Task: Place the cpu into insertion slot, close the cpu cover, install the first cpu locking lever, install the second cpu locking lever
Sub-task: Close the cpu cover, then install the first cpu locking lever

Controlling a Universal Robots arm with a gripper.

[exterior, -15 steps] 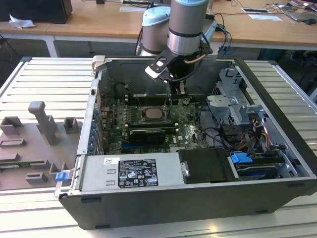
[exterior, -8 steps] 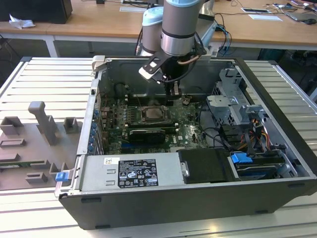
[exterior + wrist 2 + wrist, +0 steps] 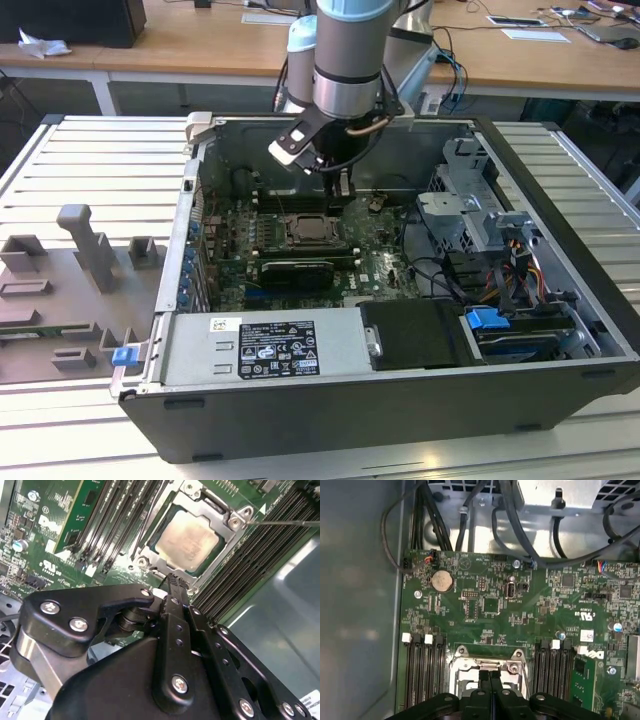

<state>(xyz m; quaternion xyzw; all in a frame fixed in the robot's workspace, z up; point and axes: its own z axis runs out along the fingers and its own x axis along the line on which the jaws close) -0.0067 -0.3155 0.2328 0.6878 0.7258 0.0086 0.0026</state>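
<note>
While my black pincer (image 3: pixel 172 582) hangs empty, fingers pressed together, by the socket's edge, the pale beige-silver square cpu (image 3: pixel 187 542) lies in the silver-rimmed dark insertion slot (image 3: pixel 150 555), framed by the thin silvery windowed cpu cover (image 3: pixel 220 517). Descending off-line, I judge, could gouge the green circuit board (image 3: pixel 490 605) or slip off the thin wire lever (image 3: pixel 285 523).

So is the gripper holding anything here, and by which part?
Nothing: the gripper is shut and empty, close to the cpu, which lies under its cover.
</note>
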